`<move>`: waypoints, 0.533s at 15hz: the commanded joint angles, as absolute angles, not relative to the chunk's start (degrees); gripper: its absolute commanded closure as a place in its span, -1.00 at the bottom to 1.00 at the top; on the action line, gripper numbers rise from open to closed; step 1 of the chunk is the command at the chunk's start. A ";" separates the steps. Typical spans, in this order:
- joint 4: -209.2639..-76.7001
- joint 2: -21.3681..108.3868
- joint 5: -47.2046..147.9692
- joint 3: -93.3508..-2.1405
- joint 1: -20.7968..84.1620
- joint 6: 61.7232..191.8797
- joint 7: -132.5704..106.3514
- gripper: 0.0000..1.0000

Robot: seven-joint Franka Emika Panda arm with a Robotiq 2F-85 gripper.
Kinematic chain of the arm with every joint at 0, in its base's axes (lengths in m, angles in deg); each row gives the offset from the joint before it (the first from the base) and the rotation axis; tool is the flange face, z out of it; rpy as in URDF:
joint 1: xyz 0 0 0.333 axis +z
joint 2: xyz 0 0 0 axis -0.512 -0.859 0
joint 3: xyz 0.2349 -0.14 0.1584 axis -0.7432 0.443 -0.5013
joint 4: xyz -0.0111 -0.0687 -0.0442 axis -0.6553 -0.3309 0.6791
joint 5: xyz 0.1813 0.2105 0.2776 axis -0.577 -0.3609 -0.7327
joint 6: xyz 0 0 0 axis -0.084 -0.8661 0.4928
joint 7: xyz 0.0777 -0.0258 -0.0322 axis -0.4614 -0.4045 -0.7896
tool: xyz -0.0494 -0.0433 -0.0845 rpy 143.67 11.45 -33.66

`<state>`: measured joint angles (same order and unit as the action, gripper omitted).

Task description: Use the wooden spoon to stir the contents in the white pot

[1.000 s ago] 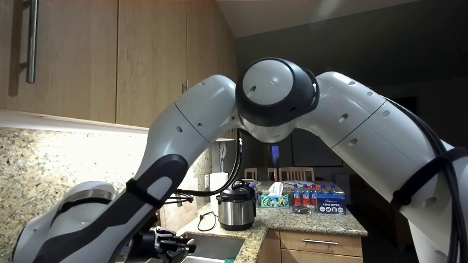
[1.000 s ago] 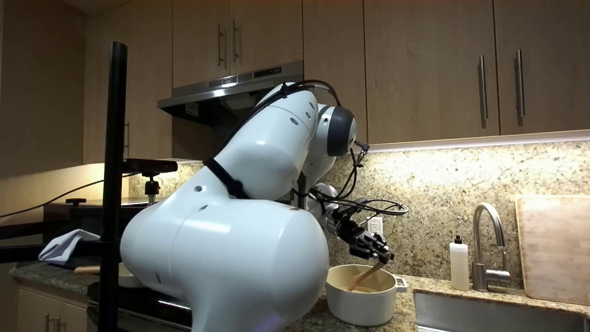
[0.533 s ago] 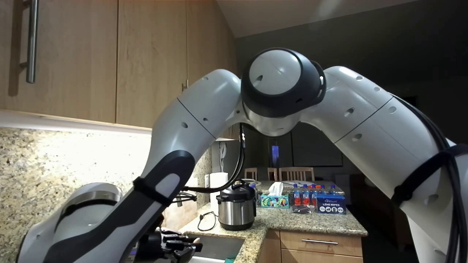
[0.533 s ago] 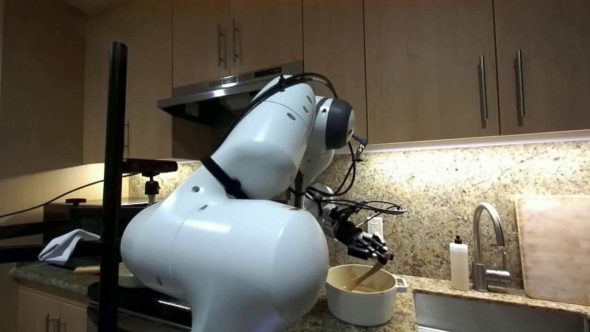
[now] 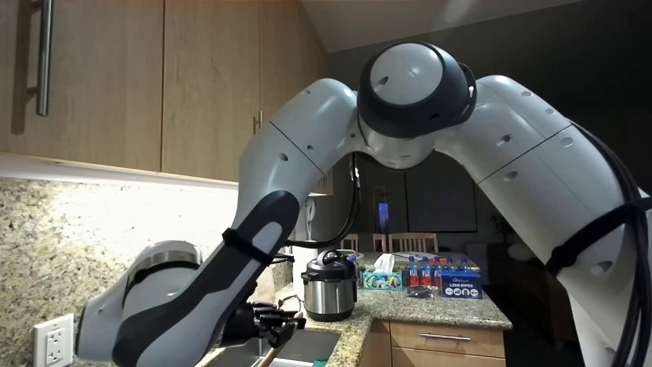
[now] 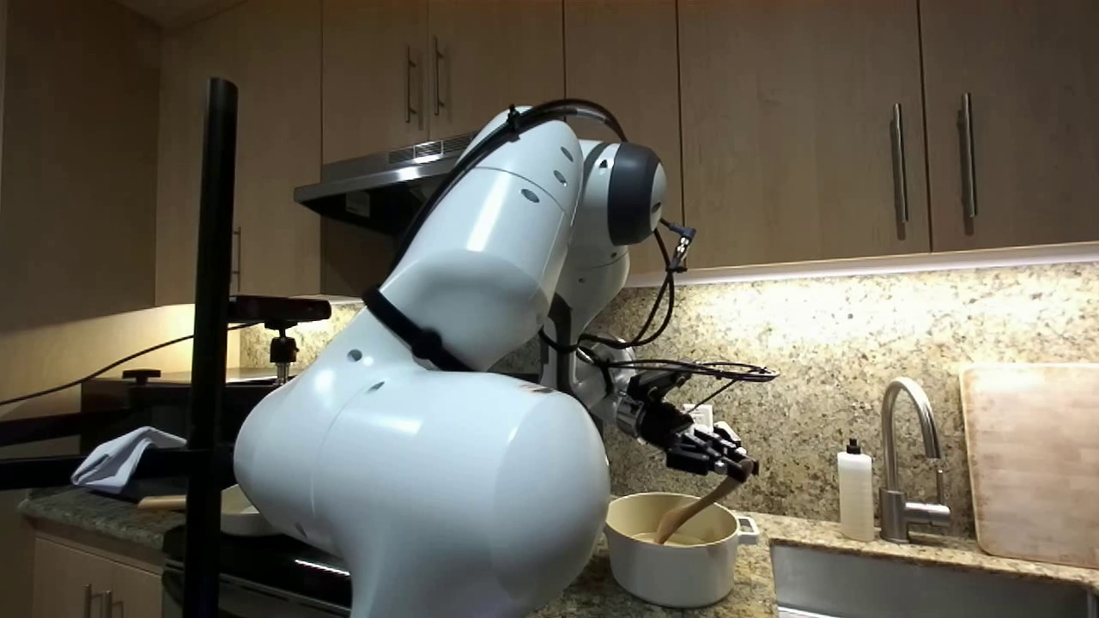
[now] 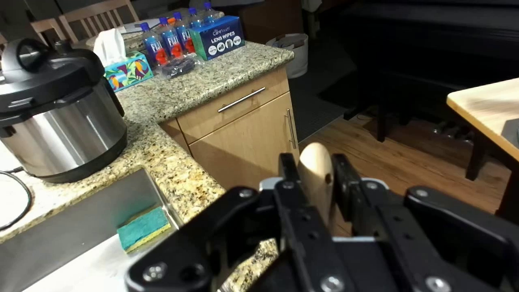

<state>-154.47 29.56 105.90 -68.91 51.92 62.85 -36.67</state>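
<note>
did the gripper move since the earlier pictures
Yes: in an exterior view, the gripper has shifted rightward in the picture, toward the gooseneck faucet, and slightly up.

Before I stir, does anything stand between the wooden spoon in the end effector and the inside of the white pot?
Nothing visible. The end effector grips the wooden spoon, whose lower part is already inside the uncovered white pot.

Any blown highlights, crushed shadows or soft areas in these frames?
In both exterior views, granite backsplash overexposed toward its top; in an exterior view, white pot free of harsh glare; in the wrist view, bright streaks on the steel cooker, dark shape at upper right nearly featureless, gripper fingers slightly soft up close.
</note>
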 commanded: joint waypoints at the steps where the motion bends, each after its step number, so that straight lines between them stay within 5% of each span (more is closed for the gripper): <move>1: -156.29 31.21 107.54 -68.69 50.69 63.53 -36.85 0.84; 8: -151.25 27.00 107.70 -68.43 52.49 62.90 -32.16 0.84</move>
